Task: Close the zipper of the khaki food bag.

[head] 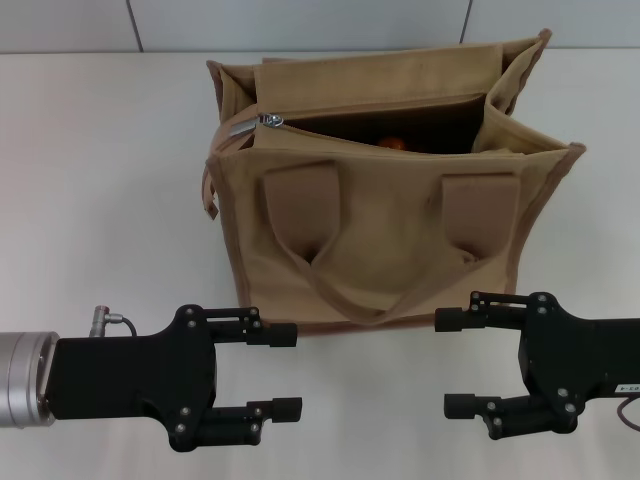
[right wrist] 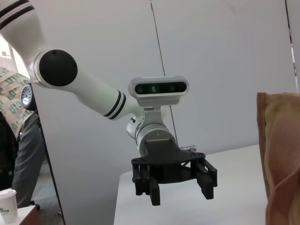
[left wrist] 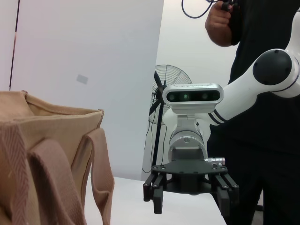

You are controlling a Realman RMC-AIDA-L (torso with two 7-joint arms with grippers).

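The khaki food bag (head: 385,235) stands upright in the middle of the white table, its two brown patches and looped strap handles facing me. Its top is open, and an orange item (head: 392,143) shows inside. The zipper's silver slider (head: 270,120) sits at the left end of the opening. My left gripper (head: 290,370) is open and empty in front of the bag's lower left corner. My right gripper (head: 452,362) is open and empty in front of its lower right corner. Both are apart from the bag. The bag's edge also shows in the left wrist view (left wrist: 47,154) and the right wrist view (right wrist: 281,159).
The white table (head: 100,200) runs out to both sides of the bag, with a grey wall behind. The left wrist view shows a standing fan (left wrist: 161,93) and a person in black (left wrist: 262,28) beyond the right arm. A paper cup (right wrist: 7,206) stands off the table.
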